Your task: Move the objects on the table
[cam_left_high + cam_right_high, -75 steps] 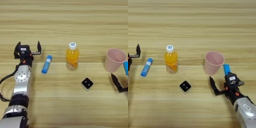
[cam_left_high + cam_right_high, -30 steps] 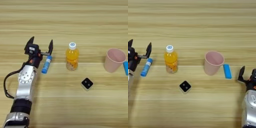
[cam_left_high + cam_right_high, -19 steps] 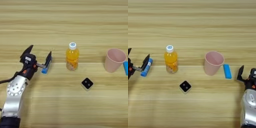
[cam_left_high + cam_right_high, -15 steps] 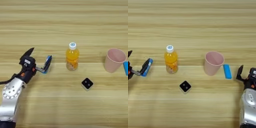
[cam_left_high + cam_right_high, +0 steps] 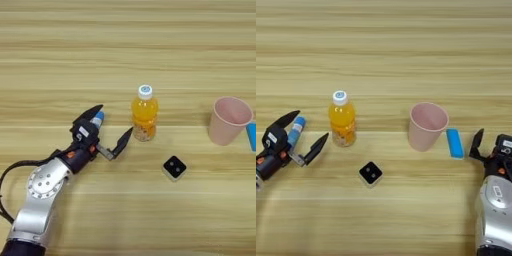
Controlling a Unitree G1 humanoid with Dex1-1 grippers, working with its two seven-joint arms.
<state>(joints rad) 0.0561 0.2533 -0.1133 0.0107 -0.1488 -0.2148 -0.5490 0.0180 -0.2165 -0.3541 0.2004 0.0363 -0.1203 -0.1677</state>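
My left gripper [image 5: 115,118] is open, its fingers spread wide just left of the orange-drink bottle [image 5: 144,114]. The blue glue-stick tube [image 5: 296,127] lies on the table below the gripper, partly hidden. The bottle stands upright with its white cap on. A pink cup [image 5: 426,125] stands to the right, with the flat blue bar [image 5: 454,142] lying beside it. In front of the bottle sits the small black cube [image 5: 174,167]. My right gripper [image 5: 491,146] is at the right edge, open, apart from the bar.
The wood-grain table [image 5: 125,45] runs wide behind the objects. My left arm [image 5: 42,187] reaches in from the lower left, trailing a black cable. My right arm [image 5: 495,210] fills the lower right corner.
My left gripper came forward and swung right, so the glue stick now lies below it and the near finger nears the bottle. The right gripper drew back from the blue bar.
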